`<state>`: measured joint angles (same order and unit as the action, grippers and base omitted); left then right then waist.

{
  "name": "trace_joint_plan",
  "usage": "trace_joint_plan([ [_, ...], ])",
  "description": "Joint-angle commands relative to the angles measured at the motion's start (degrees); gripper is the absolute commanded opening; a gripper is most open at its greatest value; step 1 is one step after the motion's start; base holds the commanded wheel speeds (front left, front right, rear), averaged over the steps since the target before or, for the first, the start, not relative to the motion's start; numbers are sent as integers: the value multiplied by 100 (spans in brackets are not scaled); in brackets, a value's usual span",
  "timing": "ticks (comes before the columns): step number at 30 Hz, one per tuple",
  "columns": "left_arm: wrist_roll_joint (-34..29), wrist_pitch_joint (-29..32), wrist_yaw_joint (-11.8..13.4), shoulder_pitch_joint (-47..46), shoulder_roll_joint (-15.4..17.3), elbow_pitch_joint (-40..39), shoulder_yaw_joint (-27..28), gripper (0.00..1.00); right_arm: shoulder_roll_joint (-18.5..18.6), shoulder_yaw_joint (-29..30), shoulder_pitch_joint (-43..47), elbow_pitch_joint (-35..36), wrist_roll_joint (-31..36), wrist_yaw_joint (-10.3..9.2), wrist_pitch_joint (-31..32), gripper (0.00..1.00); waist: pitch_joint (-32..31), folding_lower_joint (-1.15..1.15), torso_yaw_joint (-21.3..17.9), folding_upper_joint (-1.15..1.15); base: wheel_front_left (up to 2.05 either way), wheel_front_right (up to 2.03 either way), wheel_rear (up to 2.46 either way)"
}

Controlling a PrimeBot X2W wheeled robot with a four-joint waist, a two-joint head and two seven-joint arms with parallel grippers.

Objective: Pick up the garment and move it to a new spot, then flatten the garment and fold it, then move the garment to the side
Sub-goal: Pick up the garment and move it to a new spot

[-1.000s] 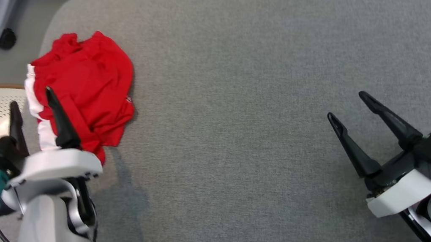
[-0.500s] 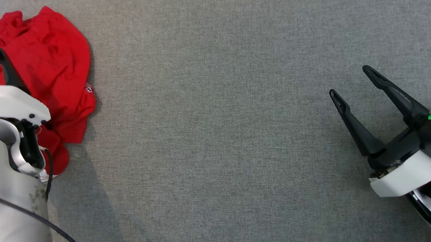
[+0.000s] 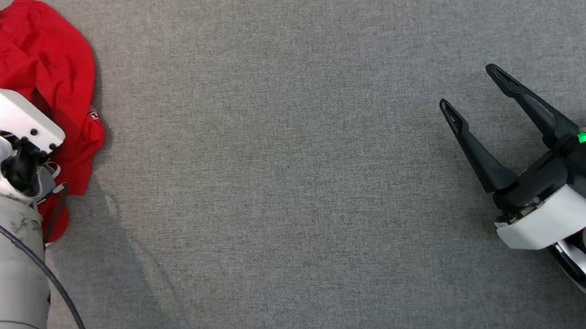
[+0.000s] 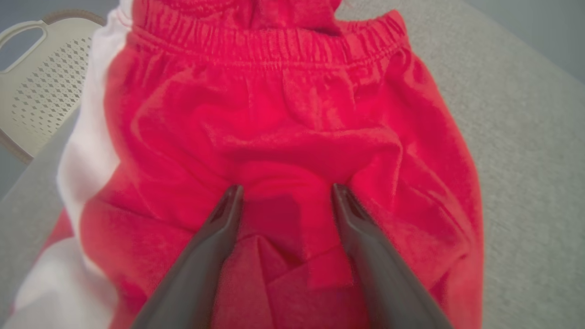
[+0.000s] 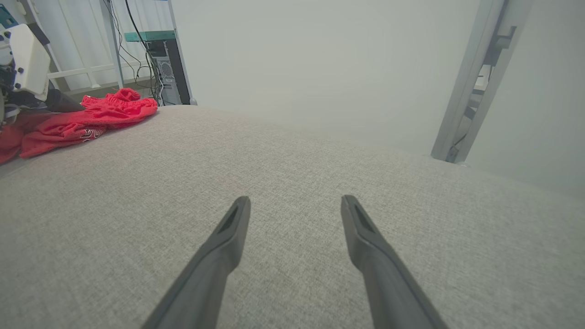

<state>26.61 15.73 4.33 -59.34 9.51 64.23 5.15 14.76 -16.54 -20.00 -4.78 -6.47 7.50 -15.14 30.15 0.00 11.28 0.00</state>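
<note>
your left gripper point(image 4: 285, 189) has dropped onto the red garment point(image 4: 283, 119), jaws still wide and holding nothing, tips bracketing a fold. the garment lies bunched at the far left of the surface point(image 3: 298, 158), so closing comes next. your right gripper point(image 3: 467, 86) waits open, well apart.

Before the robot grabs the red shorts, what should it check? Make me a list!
1. Left gripper open: ok. Its two fingers stand apart.
2. Left gripper aimed at the red shorts: ok. The fingertips point at a fold near the middle of the crumpled cloth.
3. Fingertips touching the cloth: cannot tell. They look very close, but contact is not visible.
4. Right gripper out of the way: ok. It is open, over the grey cushion, far from the shorts.
5. Room for a new spot: ok. A wide stretch of cushion lies between the shorts and the right gripper.
</note>
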Motion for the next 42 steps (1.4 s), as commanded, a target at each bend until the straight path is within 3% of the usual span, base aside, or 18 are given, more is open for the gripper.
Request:
trace_joint_plan([
  [1, 42, 104, -48, -56, -15, 100, 2, 100, 30, 14, -70, 21, -1, -2, -3, 100, 27, 0, -22, 0, 0, 0, 0],
  [7, 218, 379, -143, 45, -74, 673, 19, 100, -15, 43, -102, 21, -4, -2, -3, 100, 107, 0, -122, 0, 0, 0, 0],
  [8, 48, -432, -277, 180, 45, 509, -112, 0, -86, 25, -80, -48, -28, -2, -3, 100, -12, 0, -173, 0, 0, 0, 0],
  [10, -26, -1068, -342, 246, 99, 381, -169, 0, -135, 29, -42, -71, -48, -2, -3, 100, -155, 0, -210, 0, 0, 0, 0],
  [22, -205, -2718, -502, 657, 200, 59, -333, 0, -487, 30, 281, -226, -126, -2, -3, 100, -1141, 0, -516, 0, 0, 0, 0],
  [36, -106, -2981, -737, 1428, -5, -985, -400, 0, -846, 254, 868, -297, -149, -2, -3, 100, -2146, 0, -1182, 0, 0, 0, 0],
  [42, -111, -2730, -649, 1959, -156, -1886, -538, 0, -940, 346, 992, -252, -115, -2, -3, 100, -2344, 0, -1547, 0, 0, 0, 0],
])
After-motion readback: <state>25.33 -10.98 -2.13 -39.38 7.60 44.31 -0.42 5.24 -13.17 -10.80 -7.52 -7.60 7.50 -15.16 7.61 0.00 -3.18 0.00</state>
